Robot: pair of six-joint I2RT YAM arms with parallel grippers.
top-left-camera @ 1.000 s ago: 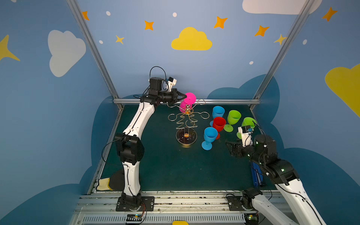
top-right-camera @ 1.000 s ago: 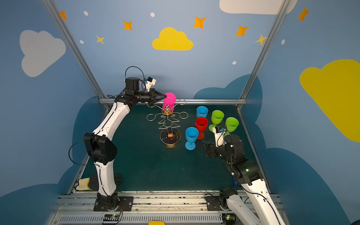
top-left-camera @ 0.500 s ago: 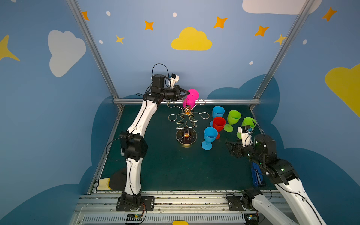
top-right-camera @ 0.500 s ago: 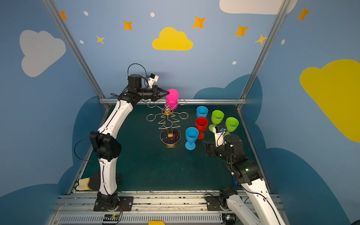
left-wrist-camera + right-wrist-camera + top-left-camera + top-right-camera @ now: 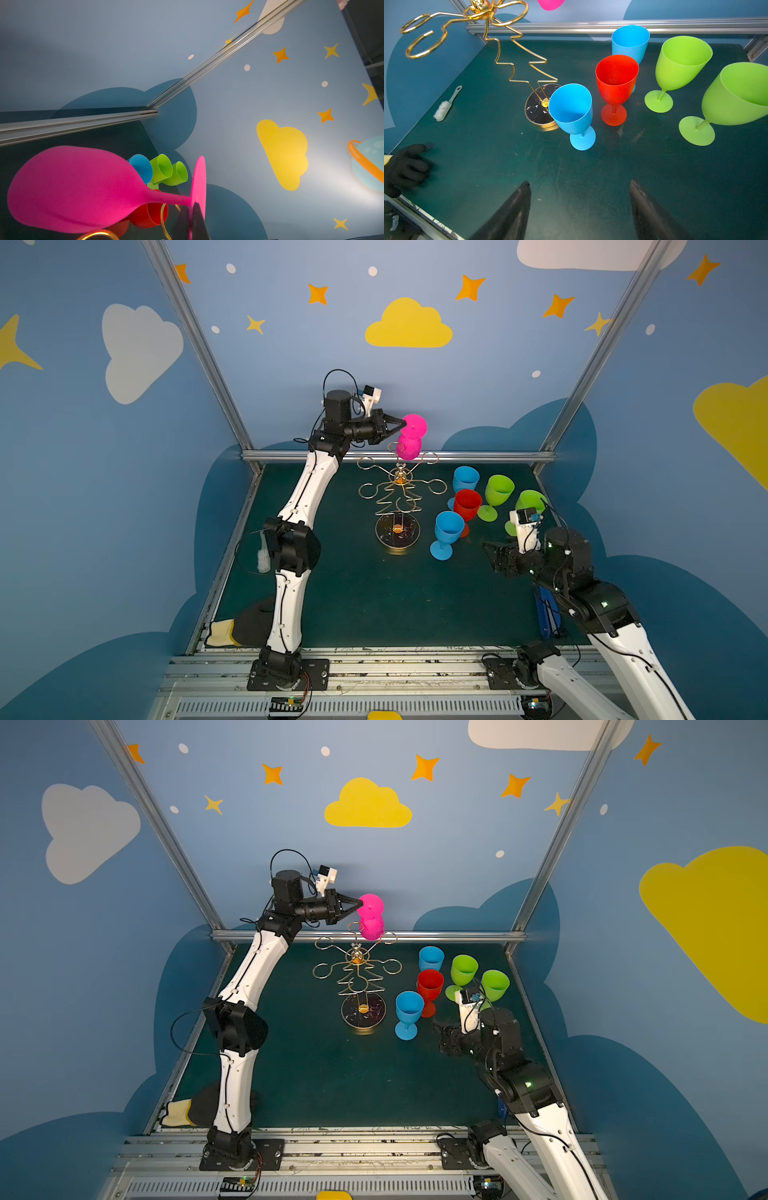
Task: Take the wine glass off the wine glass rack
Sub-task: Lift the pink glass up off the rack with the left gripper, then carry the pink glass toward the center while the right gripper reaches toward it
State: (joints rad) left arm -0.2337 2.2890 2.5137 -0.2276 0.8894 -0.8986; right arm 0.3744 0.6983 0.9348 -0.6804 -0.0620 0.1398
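Your left gripper (image 5: 401,425) is clamped on the foot of the pink wine glass (image 5: 409,447). In the left wrist view the dark fingertips (image 5: 198,224) pinch the flat foot, one on each face. You hold the glass upside down, foot up and bowl down, high at the back of the cell. In both top views its bowl hangs over the rear arms of the wine glass rack (image 5: 400,478). One gold loop (image 5: 164,216) sits just beside the stem, and you cannot tell whether the two touch. The rack's dark disc base (image 5: 397,533) rests on the green mat (image 5: 353,605), with every other arm bare.

To the right of the rack five glasses stand upright on the mat: a blue glass (image 5: 448,527) near the base, a red glass (image 5: 467,502), a second blue glass (image 5: 465,479) behind it, then two green glasses (image 5: 498,489).

Farthest right, your right gripper (image 5: 580,184) hovers low over bare mat, jaws spread wide with nothing between them.
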